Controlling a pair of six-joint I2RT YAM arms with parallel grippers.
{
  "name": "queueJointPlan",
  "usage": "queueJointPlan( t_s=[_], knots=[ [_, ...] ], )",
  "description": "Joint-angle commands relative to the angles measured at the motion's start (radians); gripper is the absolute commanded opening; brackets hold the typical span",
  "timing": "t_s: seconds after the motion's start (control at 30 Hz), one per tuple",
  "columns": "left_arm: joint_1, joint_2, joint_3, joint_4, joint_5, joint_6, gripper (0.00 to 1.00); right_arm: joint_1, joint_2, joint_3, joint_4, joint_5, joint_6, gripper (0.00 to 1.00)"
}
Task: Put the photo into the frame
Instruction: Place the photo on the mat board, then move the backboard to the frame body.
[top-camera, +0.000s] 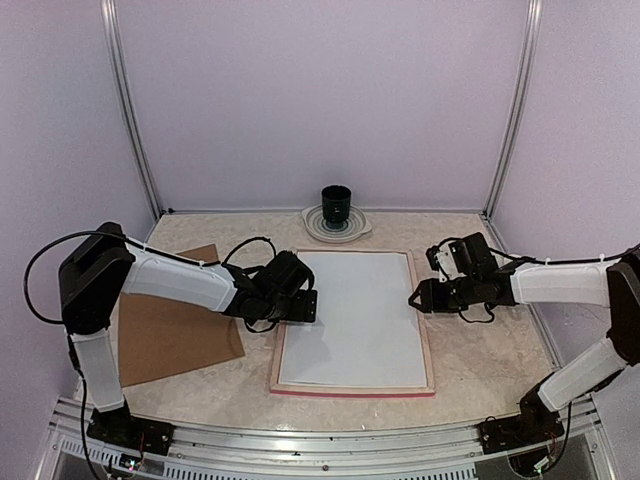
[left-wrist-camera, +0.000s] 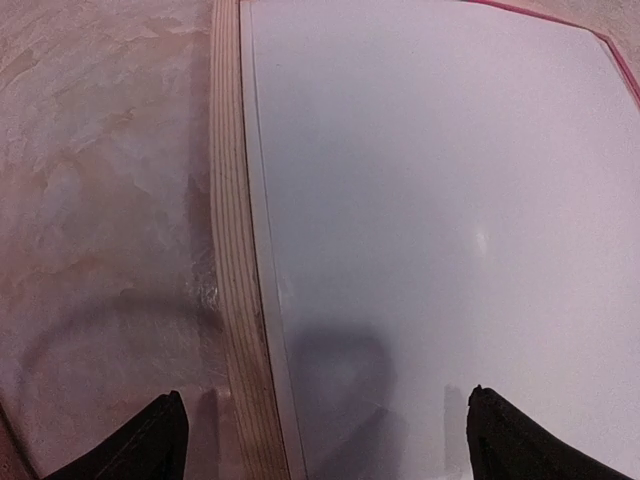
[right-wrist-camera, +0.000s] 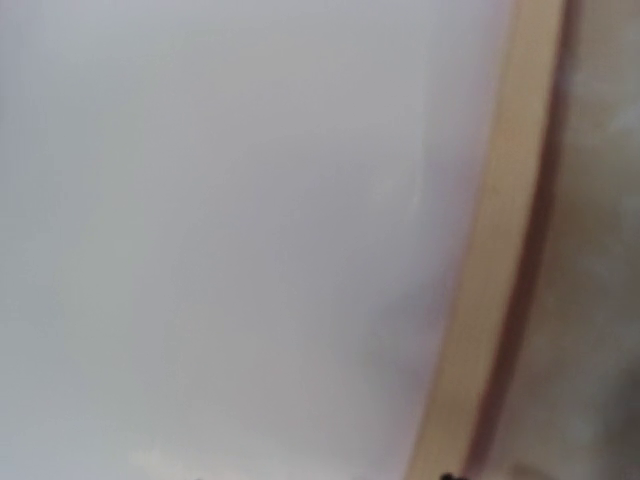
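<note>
The frame (top-camera: 429, 340) lies flat in the middle of the table, pale wood back up, with a pink edge at its near side. A plain white sheet (top-camera: 355, 315) fills it. The photo's printed side is hidden; I cannot tell whether this sheet is the photo. My left gripper (top-camera: 303, 306) is open and low over the frame's left rim (left-wrist-camera: 232, 200), one fingertip (left-wrist-camera: 160, 440) over the table, the other over the white sheet (left-wrist-camera: 430, 180). My right gripper (top-camera: 418, 298) is at the right rim (right-wrist-camera: 510, 200), its fingers almost out of its own view, above the sheet (right-wrist-camera: 230, 220).
A brown backing board (top-camera: 170, 330) lies left of the frame, partly under the left arm. At the back edge a black cup (top-camera: 336, 203) stands on a pale dish (top-camera: 312, 228). Enclosure walls and metal posts close in the back and sides.
</note>
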Motion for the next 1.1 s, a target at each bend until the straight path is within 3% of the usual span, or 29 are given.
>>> queueJointPlan(
  t_s=[0.0, 0.47, 0.87, 1.07],
  knots=[
    [-0.014, 0.031, 0.025, -0.048, -0.060, 0.018, 0.95, 0.031, 0.078, 0.071, 0.025, 0.038, -0.002, 0.51],
    [-0.014, 0.038, -0.005, -0.064, -0.062, 0.010, 0.95, 0.080, 0.281, 0.163, 0.040, 0.074, -0.007, 0.51],
    [-0.014, 0.054, -0.003, -0.067, -0.083, -0.005, 0.96, 0.100, 0.263, 0.181, 0.012, 0.082, -0.005, 0.53],
    [-0.009, -0.006, -0.017, -0.043, -0.089, -0.017, 0.99, 0.135, 0.204, 0.247, -0.056, 0.109, -0.020, 0.59]
  ],
)
